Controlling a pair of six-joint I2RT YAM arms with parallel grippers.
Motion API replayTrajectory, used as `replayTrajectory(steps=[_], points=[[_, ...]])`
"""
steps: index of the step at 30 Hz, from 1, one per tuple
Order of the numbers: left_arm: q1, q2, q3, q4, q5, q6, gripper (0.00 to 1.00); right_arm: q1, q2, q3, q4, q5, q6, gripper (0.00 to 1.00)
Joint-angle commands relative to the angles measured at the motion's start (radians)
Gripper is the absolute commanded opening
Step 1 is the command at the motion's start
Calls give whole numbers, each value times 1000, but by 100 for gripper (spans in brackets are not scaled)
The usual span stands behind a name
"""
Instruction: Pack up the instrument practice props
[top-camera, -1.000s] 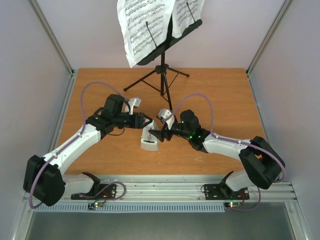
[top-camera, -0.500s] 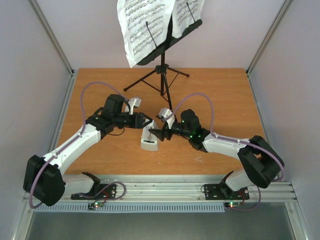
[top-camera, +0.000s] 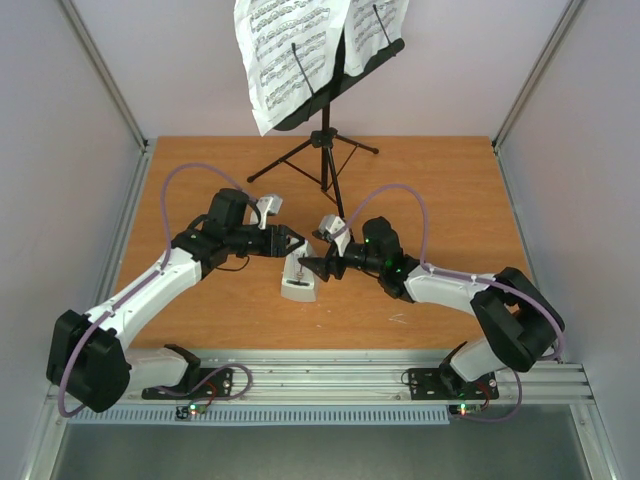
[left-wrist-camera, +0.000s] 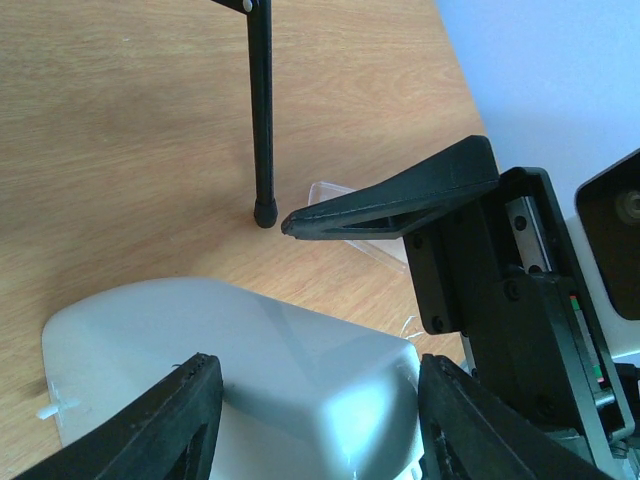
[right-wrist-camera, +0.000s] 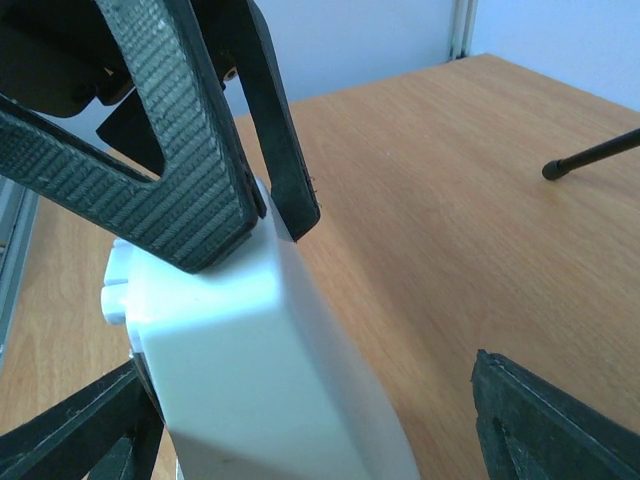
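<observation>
At mid-worktop, one metronome is clamped by the left gripper. The right gripper is held wide apart beside it. One cover is seen nearby, and one stand with pages at the back.

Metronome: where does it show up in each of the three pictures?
Top external: metronome at centre, just below the stand.
Left wrist: pale block along the bottom edge.
Right wrist: white block, lower left.
Shared landmark: the stand's black leg.
</observation>
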Motion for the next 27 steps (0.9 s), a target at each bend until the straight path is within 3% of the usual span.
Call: replayTrajectory(steps=[1, 27], points=[[5, 10, -2, 14, 17, 20, 55, -14, 27, 25, 19, -9, 8, 83], [5, 7, -2, 12, 34, 28, 54, -34, 73, 65, 7, -60, 26, 84]])
